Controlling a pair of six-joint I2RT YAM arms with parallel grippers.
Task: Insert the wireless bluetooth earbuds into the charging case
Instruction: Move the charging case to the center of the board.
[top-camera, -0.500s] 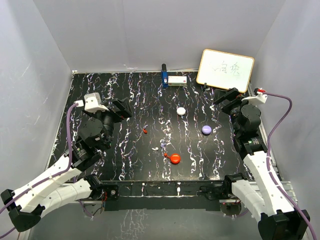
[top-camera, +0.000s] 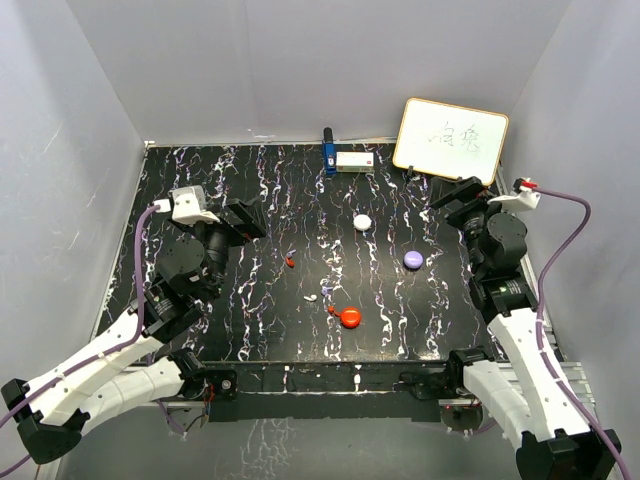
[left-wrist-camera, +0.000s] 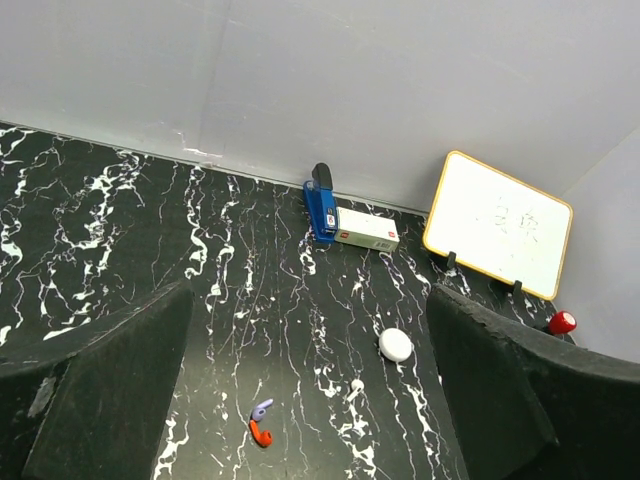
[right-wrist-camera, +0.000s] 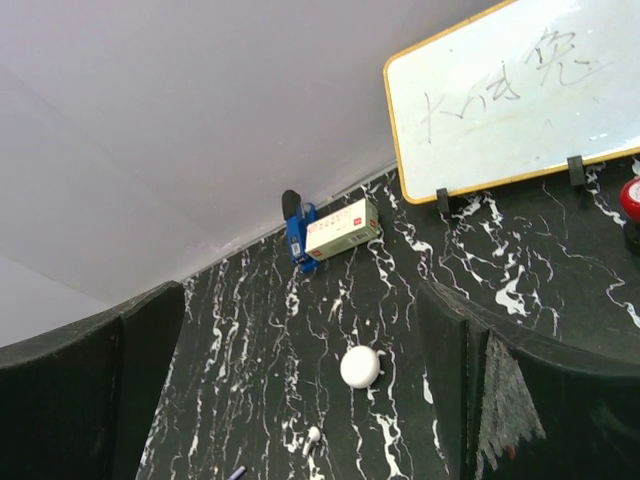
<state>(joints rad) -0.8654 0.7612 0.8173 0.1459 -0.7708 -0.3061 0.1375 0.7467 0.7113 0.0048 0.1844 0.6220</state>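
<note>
A red earbud lies left of centre, and in the left wrist view it has a small purple earbud touching it. A white earbud and another red earbud lie beside a round red pod. A round white pod and a round purple pod sit further back. One more white earbud lies near the white pod. My left gripper is open and empty, raised left of the red earbud. My right gripper is open and empty, raised at the right.
A blue stapler and a small white box stand at the back wall. A whiteboard leans at the back right, with a red knob beside it. Grey walls close in three sides.
My right arm has shifted slightly to the right. The left arm and the things on the table have not visibly moved.
</note>
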